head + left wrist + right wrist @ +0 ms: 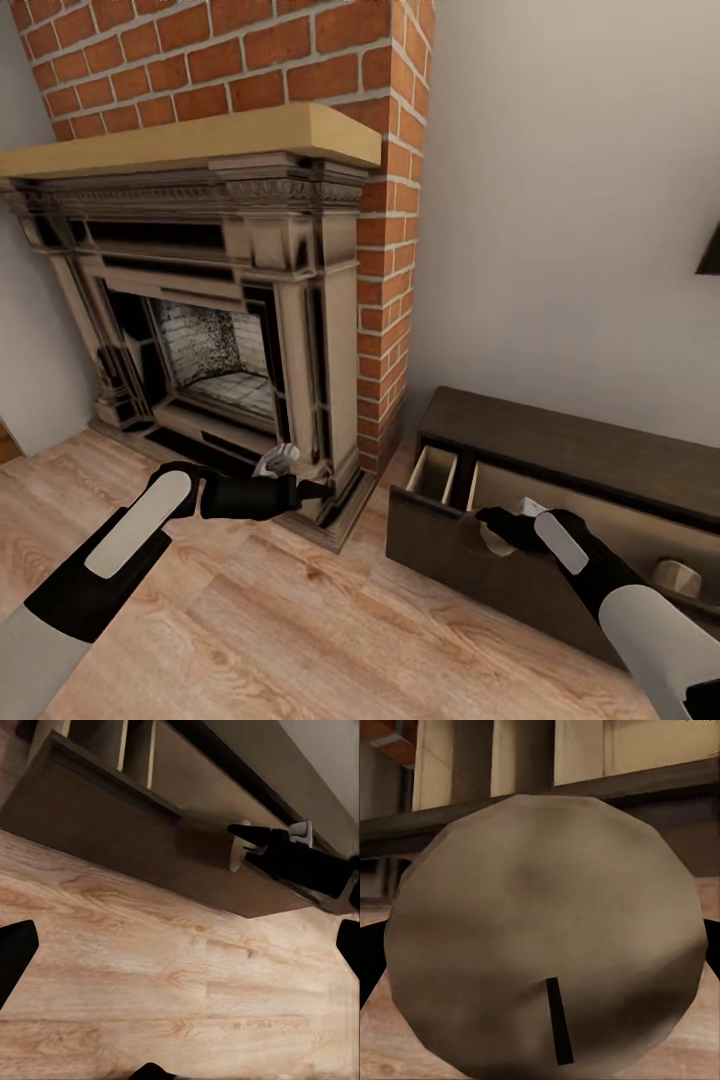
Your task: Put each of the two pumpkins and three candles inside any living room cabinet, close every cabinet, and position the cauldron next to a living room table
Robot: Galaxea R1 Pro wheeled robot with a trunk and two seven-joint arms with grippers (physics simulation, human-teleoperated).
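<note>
Right gripper (492, 521): fingers clamped on a candle (547, 937), held at the front edge of the open drawer, probably so it can go over the front and drop inside.
Candle in hand: beige, faceted, dark wick line showing in the right wrist view; pale against the drawer front in the left wrist view.
Cabinet (560, 430): against the wall beside the fireplace (230, 300); drawer (450, 545) pulled out over the floor (300, 620), pale interior exposed.
Second candle (678, 577): already lying inside the drawer, toward its right end.
Left gripper (322, 488): hangs over the floor by the fireplace base, fingers spread and empty, likely parked clear.
Remaining: release, close the drawer.
</note>
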